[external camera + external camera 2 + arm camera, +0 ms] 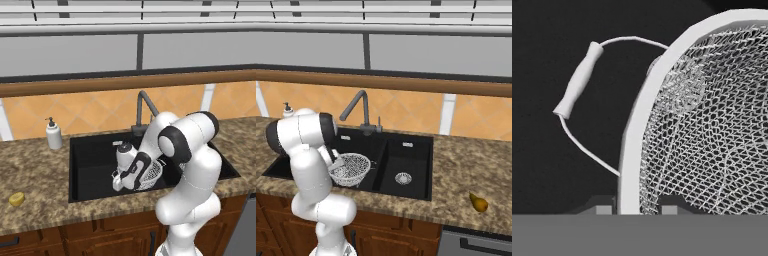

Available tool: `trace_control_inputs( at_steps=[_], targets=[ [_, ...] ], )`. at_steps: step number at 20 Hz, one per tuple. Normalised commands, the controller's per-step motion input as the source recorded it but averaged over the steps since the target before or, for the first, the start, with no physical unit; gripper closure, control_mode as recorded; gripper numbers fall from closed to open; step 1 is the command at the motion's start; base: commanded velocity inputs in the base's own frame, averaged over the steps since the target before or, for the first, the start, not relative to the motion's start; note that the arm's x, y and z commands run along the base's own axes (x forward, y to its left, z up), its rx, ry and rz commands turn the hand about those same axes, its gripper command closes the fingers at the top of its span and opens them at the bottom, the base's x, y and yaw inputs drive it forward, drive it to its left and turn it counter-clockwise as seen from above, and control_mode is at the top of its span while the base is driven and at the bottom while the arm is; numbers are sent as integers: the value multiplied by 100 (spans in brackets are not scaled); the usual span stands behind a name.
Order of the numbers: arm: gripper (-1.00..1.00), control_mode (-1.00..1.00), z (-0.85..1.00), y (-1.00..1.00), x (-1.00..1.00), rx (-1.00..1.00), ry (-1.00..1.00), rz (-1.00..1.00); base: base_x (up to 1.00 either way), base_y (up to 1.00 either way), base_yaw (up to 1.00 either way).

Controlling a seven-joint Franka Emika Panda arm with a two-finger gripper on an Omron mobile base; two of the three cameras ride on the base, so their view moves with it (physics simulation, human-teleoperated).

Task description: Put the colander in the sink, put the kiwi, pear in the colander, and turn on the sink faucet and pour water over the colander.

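The whitish mesh colander sits tilted inside the large basin of the black sink. My gripper is open around its rim, one finger on each side of the white edge, beside a wire side handle. I cannot tell whether the colander touches the basin floor. The yellow kiwi lies on the counter far left of the sink. The brownish pear lies on the counter right of the sink. The dark sink faucet stands behind the basins, and no water runs.
A white soap pump bottle stands at the back left of the sink. The smaller basin has a silver drain. My own arm leans over the sink's front edge. A wooden ledge runs above the tiled backsplash.
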Motion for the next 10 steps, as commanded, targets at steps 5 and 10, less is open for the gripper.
trace_control_inputs(
  at_steps=[5, 10],
  targets=[
    [100, -100, -12, -12, 2, 0, -2, 22, 0, 0, 0],
    [100, -100, -8, -18, 10, 0, 0, 29, 0, 0, 0]
  ],
)
